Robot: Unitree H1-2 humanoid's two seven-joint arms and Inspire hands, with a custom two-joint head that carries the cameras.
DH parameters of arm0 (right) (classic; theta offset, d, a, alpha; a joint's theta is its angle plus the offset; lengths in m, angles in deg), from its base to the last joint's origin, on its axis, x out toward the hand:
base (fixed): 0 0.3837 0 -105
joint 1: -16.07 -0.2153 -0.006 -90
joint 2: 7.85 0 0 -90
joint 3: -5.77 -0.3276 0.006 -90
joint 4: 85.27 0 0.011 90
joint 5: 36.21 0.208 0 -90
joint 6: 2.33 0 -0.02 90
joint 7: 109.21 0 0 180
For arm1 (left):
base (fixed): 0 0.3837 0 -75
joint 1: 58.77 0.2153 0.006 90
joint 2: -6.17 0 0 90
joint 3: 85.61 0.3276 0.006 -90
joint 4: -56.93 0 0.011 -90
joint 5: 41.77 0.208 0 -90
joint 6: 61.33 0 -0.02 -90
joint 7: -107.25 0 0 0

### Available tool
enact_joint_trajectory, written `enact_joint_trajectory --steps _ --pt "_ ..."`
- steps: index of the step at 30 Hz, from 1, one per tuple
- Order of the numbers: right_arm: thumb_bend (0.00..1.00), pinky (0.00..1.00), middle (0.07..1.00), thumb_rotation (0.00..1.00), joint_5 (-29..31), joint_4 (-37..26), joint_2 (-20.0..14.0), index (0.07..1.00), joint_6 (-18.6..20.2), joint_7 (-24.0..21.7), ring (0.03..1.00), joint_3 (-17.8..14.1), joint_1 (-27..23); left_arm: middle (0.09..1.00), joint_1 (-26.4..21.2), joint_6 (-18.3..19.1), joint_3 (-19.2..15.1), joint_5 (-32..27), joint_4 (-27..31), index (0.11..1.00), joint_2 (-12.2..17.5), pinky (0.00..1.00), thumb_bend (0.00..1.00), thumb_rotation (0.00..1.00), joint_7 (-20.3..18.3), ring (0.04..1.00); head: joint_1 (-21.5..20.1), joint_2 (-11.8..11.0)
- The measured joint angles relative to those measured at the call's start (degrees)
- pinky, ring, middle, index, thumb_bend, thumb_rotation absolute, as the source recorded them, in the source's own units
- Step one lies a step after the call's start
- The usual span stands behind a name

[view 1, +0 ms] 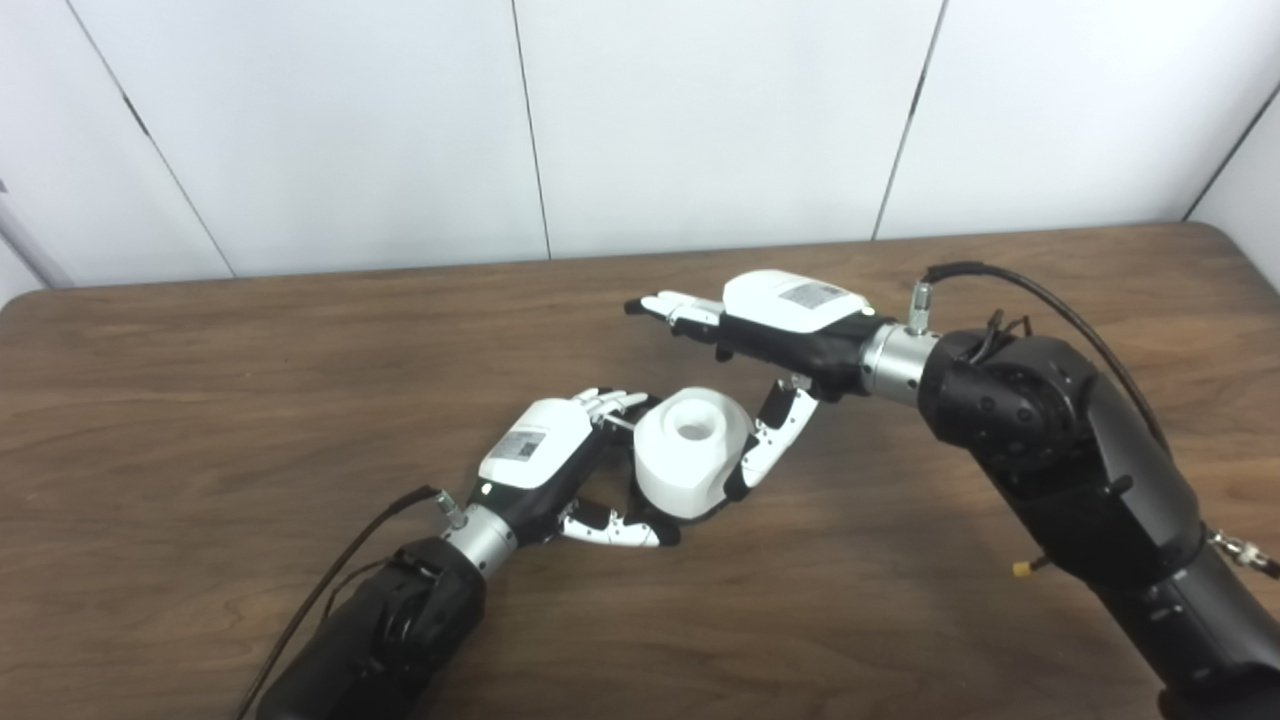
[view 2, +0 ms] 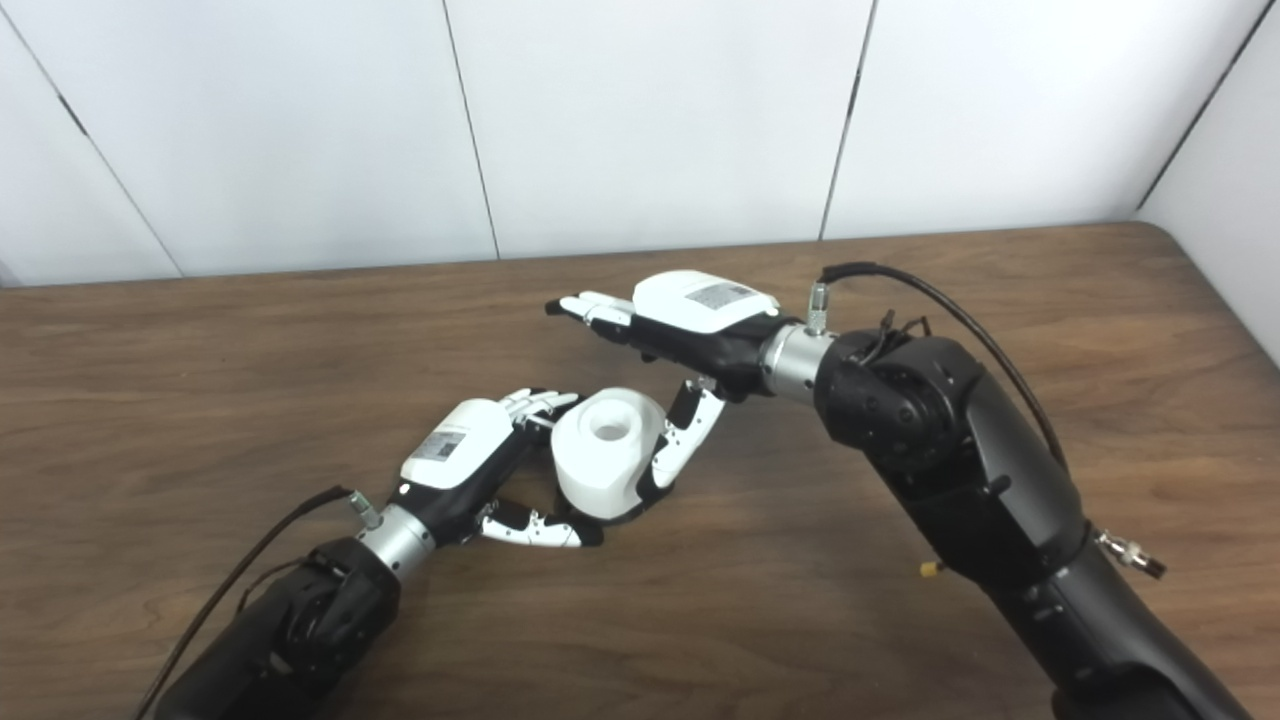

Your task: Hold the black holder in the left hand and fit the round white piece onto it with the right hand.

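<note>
The round white piece (view 1: 668, 472), with a hole in its top, sits at the middle of the table between my two hands. My left hand (view 1: 545, 450) wraps its left side, fingers (view 1: 610, 402) curled at the upper rim and the thumb (view 1: 620, 530) under its front. The black holder shows only as a dark sliver (view 1: 622, 478) between that palm and the white piece. My right hand (view 1: 785, 315) hovers above and behind the piece with straight fingers pointing left. Its thumb (view 1: 772, 440) hangs down against the right side of the white piece (view 2: 600, 455).
The brown wooden table (view 1: 250, 400) stretches out on all sides, with its back edge against a white panelled wall. The bulky right forearm (view 1: 1060, 460) crosses the right part of the table. A black cable (view 1: 340, 570) trails from the left wrist.
</note>
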Motion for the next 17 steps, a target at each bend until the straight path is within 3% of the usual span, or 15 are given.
enact_joint_trajectory --steps 9,14,17 --pt "1.0 0.71 1.0 0.28 0.47 -0.04 -0.49 1.0 0.56 -0.42 0.908 0.03 -0.52 0.883 -0.02 0.0 0.0 0.07 0.0 0.484 -0.01 0.92 0.52 0.05 0.0 0.891 0.0 -0.09" --pt "1.0 0.71 1.0 0.32 2.12 -0.77 -2.88 1.0 3.08 -5.8 0.937 0.47 -1.51 0.881 -0.01 0.0 -0.01 0.07 0.0 0.485 -0.01 0.92 0.52 0.05 0.0 0.889 -0.09 -0.18" --pt "1.0 0.69 1.0 0.25 4.09 -3.16 -5.64 1.0 6.88 -10.62 0.934 0.43 -3.39 0.882 0.0 0.0 -0.03 0.07 0.01 0.485 0.0 0.92 0.52 0.05 0.0 0.893 -0.09 -0.26"
